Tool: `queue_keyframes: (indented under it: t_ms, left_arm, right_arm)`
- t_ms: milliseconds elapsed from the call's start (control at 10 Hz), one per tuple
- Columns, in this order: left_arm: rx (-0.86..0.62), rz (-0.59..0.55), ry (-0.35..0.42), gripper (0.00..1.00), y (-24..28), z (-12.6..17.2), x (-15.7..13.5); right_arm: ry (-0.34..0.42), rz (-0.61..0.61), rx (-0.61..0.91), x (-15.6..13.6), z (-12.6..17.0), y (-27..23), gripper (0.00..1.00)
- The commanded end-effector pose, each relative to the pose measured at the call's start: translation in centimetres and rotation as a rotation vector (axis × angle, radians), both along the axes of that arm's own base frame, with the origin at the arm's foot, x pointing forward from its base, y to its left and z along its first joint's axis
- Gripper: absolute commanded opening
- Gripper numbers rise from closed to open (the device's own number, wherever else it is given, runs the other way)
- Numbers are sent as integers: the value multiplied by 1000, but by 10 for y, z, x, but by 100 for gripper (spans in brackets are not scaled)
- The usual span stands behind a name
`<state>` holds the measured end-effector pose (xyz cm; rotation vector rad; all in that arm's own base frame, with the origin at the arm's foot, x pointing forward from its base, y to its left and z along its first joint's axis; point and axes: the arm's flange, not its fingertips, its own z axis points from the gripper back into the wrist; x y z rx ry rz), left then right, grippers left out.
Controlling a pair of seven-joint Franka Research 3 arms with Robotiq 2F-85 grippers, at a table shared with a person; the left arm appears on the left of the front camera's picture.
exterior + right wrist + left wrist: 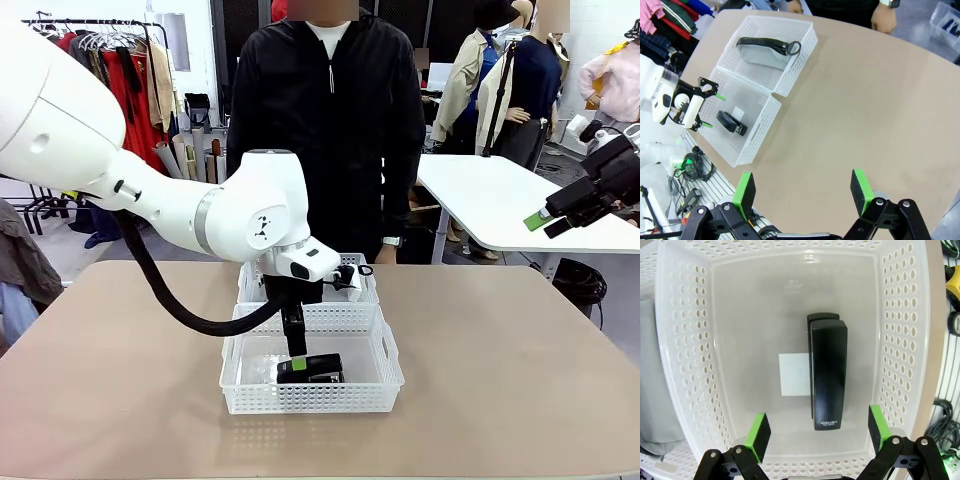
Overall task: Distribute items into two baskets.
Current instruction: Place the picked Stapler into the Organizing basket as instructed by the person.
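Nearest the front camera sits a white perforated basket (312, 375) on the tan table (520, 360), and a small black stapler (310, 369) lies flat on its floor. In the left wrist view the stapler (827, 375) rests lengthwise right of centre, just beside a white label on the basket floor (765, 315), touching neither wall. Directly above it hangs the left gripper (296, 345), jaws spread wide; its green pads (759, 436) stand well apart on either side of the stapler's near end, clear of it and holding nothing.

Just behind this basket, touching it, stands a second identical basket (365, 290). From the right wrist view it holds the grey fabric pouch (765, 54), its black strap lying across the top, filling most of the far basket (800, 65).

Off to the right, above the table's far right edge, the right gripper (552, 218) is raised; its jaws are wide apart with nothing between them, green pads (745, 191) showing over bare tabletop.

At the far side a person in a black jacket stands, one hand (385, 254) near the table edge.
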<state>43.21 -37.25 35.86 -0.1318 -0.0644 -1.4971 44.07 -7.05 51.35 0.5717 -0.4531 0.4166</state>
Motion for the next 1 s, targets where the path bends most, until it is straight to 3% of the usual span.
queue_keyframes:
  t_ms: [0, 100, 900]
  left_arm:
    - [22, -6, 34, 100, 8, 2, -6]
    - [0, 0, 0, 100, 0, 0, 0]
    - [0, 0, 0, 100, 0, 0, 0]
  right_arm:
    - [-3, 0, 3, 0, 1, 0, 100]
    - [-3, 0, 3, 0, 1, 0, 100]
    - [-3, 0, 3, 0, 1, 0, 100]
